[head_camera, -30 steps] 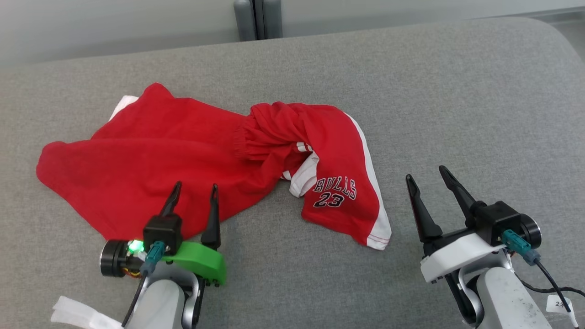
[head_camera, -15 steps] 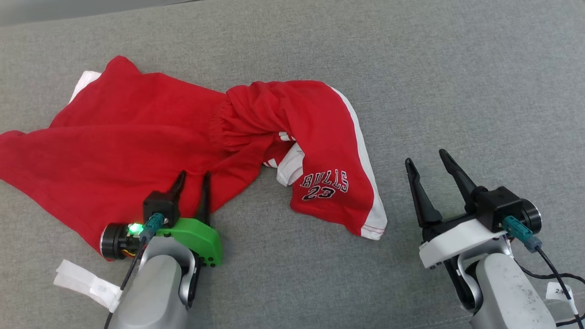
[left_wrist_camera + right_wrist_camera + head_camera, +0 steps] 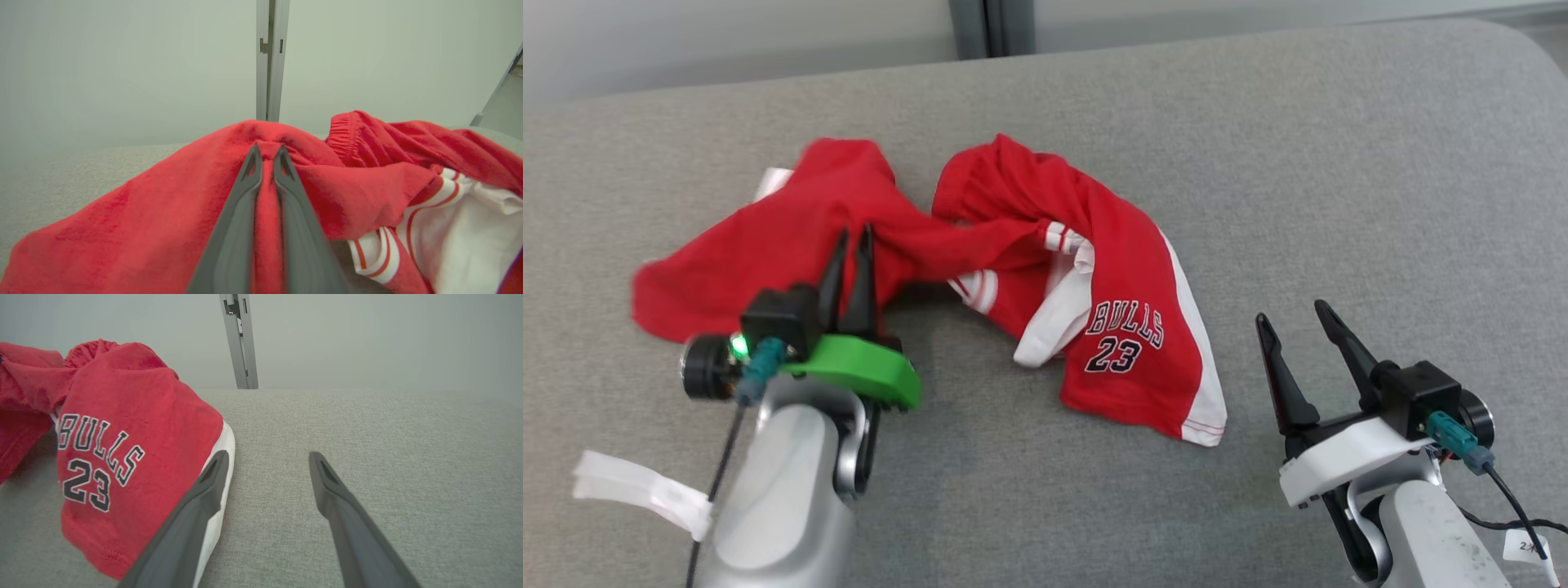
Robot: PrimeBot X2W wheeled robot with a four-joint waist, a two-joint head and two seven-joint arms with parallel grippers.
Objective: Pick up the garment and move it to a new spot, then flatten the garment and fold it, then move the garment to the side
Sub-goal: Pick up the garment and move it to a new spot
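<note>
Since a second ago, the left gripper [image 3: 854,245] has shut on the red Bulls shorts [image 3: 1131,278], bunching them over the grey cushion [image 3: 1339,163], probably for carrying. The right gripper [image 3: 1292,320] rests spread. The left wrist view shows level fingers [image 3: 241,212] pinching a red fold. The right wrist view shows spread fingers [image 3: 196,506] empty beside the white hem.

Soft matt red cloth garment [image 3: 792,237], white trim. Coarse grey woven upholstery [image 3: 1339,204] beneath. Matt dark plastic fingers [image 3: 237,220] on left hand [image 3: 854,233]; smooth green plastic mount [image 3: 858,376] behind them.
</note>
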